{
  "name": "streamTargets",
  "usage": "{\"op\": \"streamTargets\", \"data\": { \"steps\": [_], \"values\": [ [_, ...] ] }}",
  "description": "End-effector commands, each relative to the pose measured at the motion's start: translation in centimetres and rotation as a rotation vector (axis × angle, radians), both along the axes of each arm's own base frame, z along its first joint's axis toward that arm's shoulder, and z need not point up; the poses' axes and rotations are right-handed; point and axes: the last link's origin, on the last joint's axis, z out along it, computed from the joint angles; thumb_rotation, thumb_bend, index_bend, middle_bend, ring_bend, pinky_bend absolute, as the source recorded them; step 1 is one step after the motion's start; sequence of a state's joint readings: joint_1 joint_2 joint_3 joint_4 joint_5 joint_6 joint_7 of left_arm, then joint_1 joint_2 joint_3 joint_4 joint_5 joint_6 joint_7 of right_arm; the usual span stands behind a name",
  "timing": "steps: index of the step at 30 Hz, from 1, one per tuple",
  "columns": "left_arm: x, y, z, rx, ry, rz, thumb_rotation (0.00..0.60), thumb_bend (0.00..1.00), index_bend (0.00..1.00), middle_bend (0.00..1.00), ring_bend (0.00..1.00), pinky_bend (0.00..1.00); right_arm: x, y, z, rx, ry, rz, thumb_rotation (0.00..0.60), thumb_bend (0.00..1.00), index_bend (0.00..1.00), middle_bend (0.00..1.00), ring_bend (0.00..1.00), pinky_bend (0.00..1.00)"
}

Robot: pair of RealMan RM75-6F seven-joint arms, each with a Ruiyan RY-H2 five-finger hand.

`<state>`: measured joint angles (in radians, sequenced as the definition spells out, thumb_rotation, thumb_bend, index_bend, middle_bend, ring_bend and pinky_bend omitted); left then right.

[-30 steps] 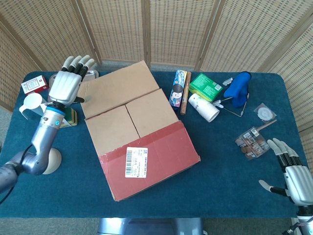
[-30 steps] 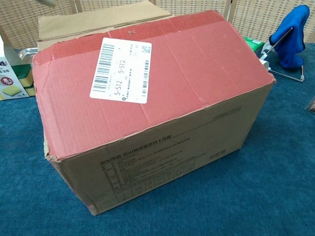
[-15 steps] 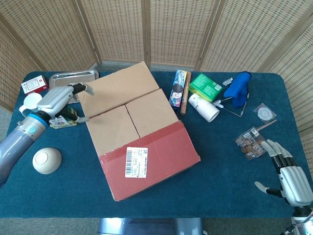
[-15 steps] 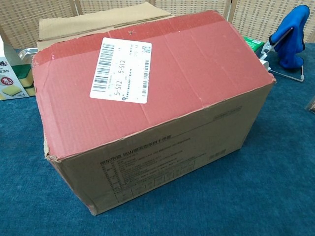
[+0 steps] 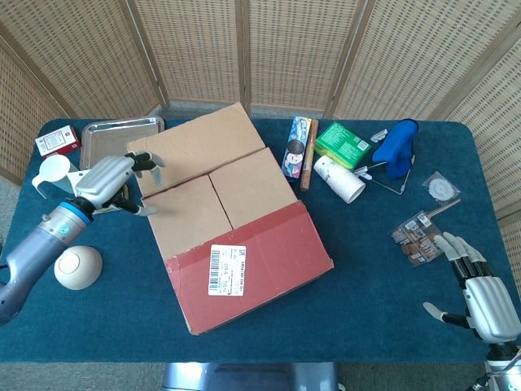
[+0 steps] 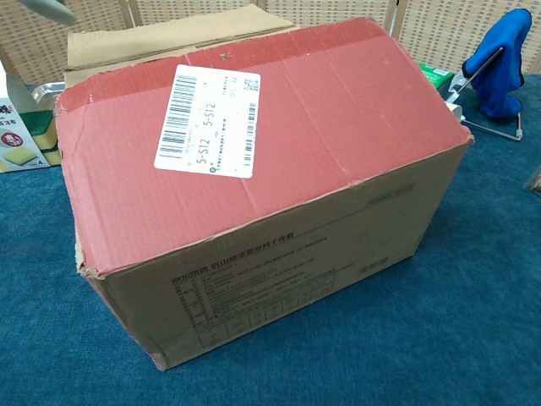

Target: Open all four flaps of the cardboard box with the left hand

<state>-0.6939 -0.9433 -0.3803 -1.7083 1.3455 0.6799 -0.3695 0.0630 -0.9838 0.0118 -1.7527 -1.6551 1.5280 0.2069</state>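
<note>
The cardboard box (image 5: 236, 220) stands mid-table with its top flaps lying flat: a red flap with a white label (image 5: 260, 257) nearest me and plain brown flaps (image 5: 199, 147) behind it. In the chest view the box (image 6: 279, 194) fills the frame. My left hand (image 5: 114, 179) hovers at the box's left edge near the far left corner, fingers spread and curved toward the cardboard, holding nothing; I cannot tell if the fingertips touch it. My right hand (image 5: 480, 293) hovers open over the table's near right corner, far from the box.
A metal tray (image 5: 110, 132), a white cup (image 5: 50, 171), a small red carton (image 5: 57, 143) and a white dome-shaped thing (image 5: 78, 267) lie left of the box. To its right are a snack tube (image 5: 297, 148), a green box (image 5: 343, 145), a paper cup (image 5: 340, 179) and a blue cloth (image 5: 396, 147).
My left hand has turned toward the box and moved right to the box's left edge. The box and right hand stay put.
</note>
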Motion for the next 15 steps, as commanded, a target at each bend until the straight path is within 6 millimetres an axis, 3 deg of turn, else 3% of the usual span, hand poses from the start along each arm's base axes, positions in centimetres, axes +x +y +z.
{"op": "streamTargets", "data": {
  "steps": [1, 8, 15],
  "values": [
    [-0.5, -2.1, -3.2, -0.039, -0.072, -0.137, 0.6, 0.12, 0.53, 0.38, 0.25, 0.41, 0.0, 0.0, 0.0, 0.001, 0.0, 0.0, 0.6, 0.0, 0.0, 0.0, 0.0, 0.13],
    [0.4, -4.0, -6.0, -0.136, -0.1, -0.261, 0.6, 0.11, 0.56, 0.43, 0.29, 0.47, 0.1, 0.1, 0.0, -0.004, -0.003, 0.003, 0.6, 0.0, 0.0, 0.0, 0.0, 0.13],
    [0.6, -4.3, -6.7, -0.168, -0.096, -0.259, 0.6, 0.12, 0.55, 0.42, 0.3, 0.48, 0.1, 0.2, 0.1, -0.004, -0.007, 0.006, 0.6, 0.0, 0.0, 0.0, 0.0, 0.13]
  ]
}}
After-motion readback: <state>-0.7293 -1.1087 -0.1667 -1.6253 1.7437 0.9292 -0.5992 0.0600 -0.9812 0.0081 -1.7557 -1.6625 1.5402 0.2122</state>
